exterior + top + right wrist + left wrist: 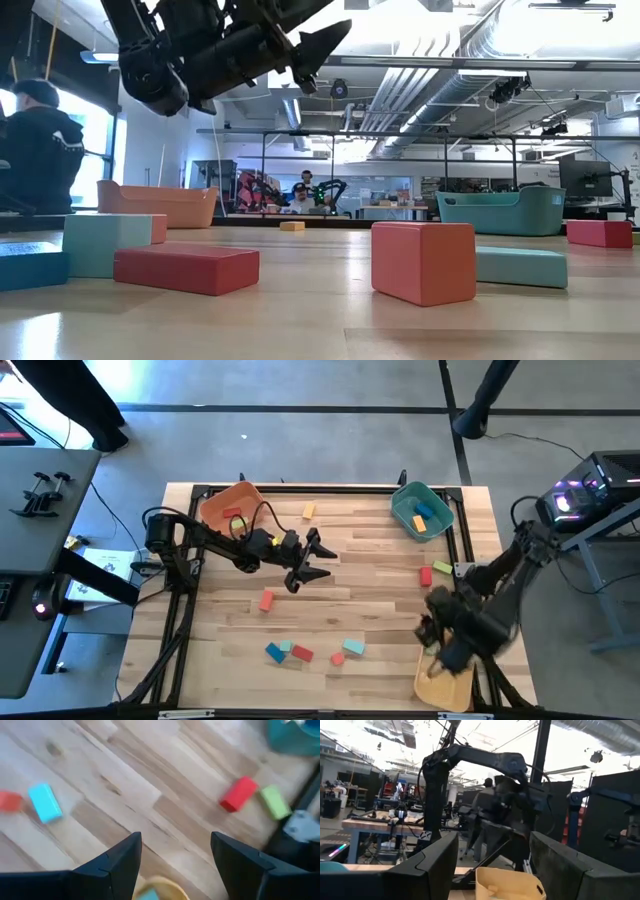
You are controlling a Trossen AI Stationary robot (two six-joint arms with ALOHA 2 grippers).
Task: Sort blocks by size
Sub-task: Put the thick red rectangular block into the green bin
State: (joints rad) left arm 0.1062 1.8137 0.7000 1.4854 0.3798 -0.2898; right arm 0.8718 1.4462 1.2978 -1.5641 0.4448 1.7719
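High view shows a pale wooden plank surface [360,570] framed by dark rails, standing on a grey floor [300,440] crossed by dark lines. An orange bin [228,506] sits at the far left corner with a red block inside, a teal bin [422,510] at the far right with blue and orange blocks in it, and a yellow bin [443,685] at the near right edge. The blocks [290,652] lie scattered: a blue, teal and red cluster near the front, another red and teal pair just right of it, a lone red one [267,599] mid-left, a small orange one [308,511] at the far edge, and a red and green pair [432,572] at the right. The left hand [312,560] hangs above the middle of the surface, fingers spread wide and holding nothing. The right hand [440,650] is over the yellow bin, fingers apart and empty in its wrist view, with a teal block [148,894] showing in the bin below. A dark desk [30,510] stands left of the surface and lit equipment [585,495] to the right. Low view looks into a workshop with ceiling ducts [500,45], benches, a seated person [40,140] at left and another far behind.
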